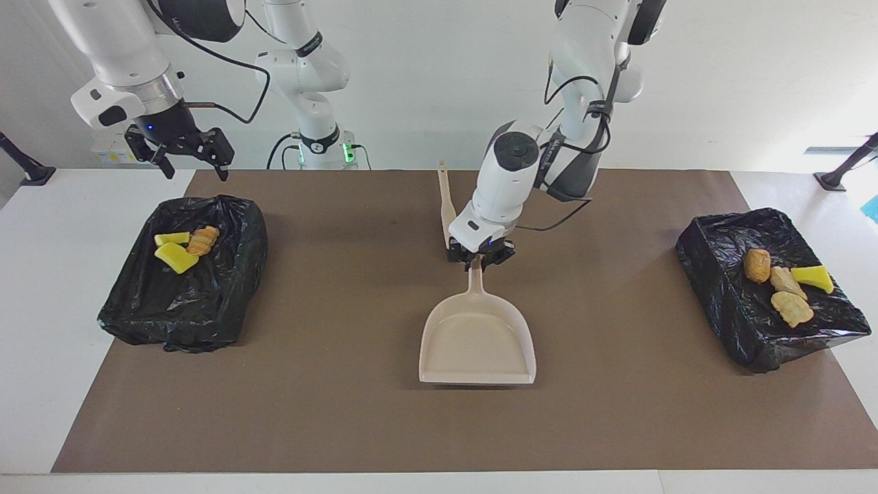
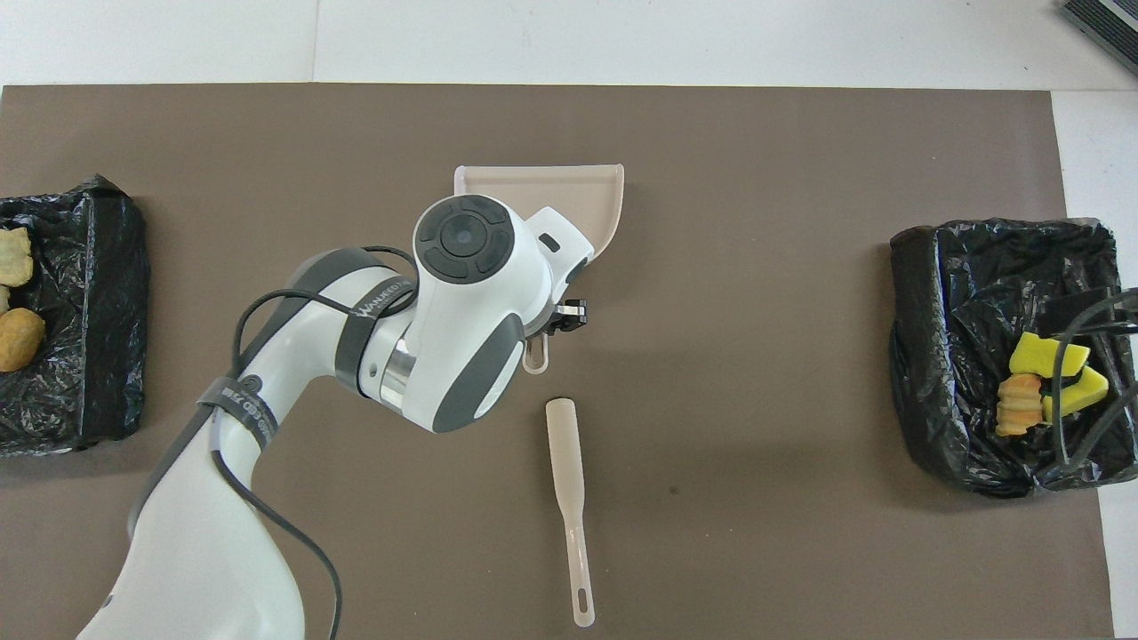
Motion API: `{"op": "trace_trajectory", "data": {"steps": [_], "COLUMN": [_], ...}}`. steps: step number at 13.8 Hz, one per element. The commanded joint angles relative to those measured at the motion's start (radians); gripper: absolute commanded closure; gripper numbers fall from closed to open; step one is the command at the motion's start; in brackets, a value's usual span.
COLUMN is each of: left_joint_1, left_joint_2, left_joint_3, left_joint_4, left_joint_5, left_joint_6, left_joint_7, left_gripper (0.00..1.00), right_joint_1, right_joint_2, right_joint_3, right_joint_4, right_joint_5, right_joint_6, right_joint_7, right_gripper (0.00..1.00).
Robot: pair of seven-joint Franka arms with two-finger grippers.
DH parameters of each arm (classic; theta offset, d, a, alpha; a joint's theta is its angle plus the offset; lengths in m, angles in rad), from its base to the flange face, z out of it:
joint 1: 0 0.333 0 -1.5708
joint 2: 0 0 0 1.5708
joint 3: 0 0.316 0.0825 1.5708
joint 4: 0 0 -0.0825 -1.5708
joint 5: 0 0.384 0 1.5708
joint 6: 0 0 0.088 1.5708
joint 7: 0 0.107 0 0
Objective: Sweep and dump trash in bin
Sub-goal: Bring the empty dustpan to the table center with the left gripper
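Left tool (image 1: 480, 261) clamped on dustpan (image 1: 478, 343) handle at mid-desk; trash (image 1: 782, 285) already binned. Right tool (image 1: 188, 159) waits, open, empty. Next: release pan at brush's (image 1: 449, 219) 6 o'clock.

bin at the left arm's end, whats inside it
Inside the black-lined bin lie four bits of trash: an orange-brown lump, two tan chunks and a yellow wedge. Anything under the liner's folds is hidden.

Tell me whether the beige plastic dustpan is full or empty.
Empty: the beige plastic dustpan shows only its bare inner surface; no trash lies in it.
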Motion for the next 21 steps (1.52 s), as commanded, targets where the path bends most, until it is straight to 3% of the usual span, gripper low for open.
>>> {"op": "trace_trajectory", "data": {"steps": [1,2,3,4,7,12,21], "left_joint_1": [-0.055,-0.051,-0.042,-0.042,-0.006,0.148,0.464], "left_joint_2": [0.063,0.060,0.056,0.046,-0.024,-0.082,-0.259], "left_joint_3": [0.021,0.021,0.021,0.023,0.032,0.032,0.034], "left_joint_4": [0.013,0.011,0.013,0.010,0.008,0.031,0.019], "left_joint_5": [-0.010,-0.009,-0.016,-0.018,-0.018,0.025,0.025], "left_joint_6": [0.060,0.054,0.057,0.053,-0.004,-0.082,-0.268], "left_joint_7": [-0.073,-0.070,-0.073,-0.075,-0.068,-0.001,0.588], "left_gripper": [1.00,1.00,0.40,0.00,0.00,0.00,0.00], "right_joint_1": [-0.002,-0.002,-0.002,-0.002,-0.002,-0.002,-0.002], "right_joint_2": [-0.006,-0.006,-0.006,-0.006,-0.006,-0.006,-0.006], "right_joint_3": [0.003,0.003,0.003,0.003,0.003,0.003,0.003], "right_joint_4": [0.005,0.005,0.005,0.005,0.005,0.005,0.005], "right_joint_5": [0.008,0.008,0.008,0.008,0.008,0.008,0.008], "right_joint_6": [-0.015,-0.015,-0.015,-0.015,-0.015,-0.015,-0.015], "right_joint_7": [0.007,0.007,0.007,0.007,0.007,0.007,0.007], "right_gripper": [0.00,0.00,0.00,0.00,0.00,0.00,0.00]}}
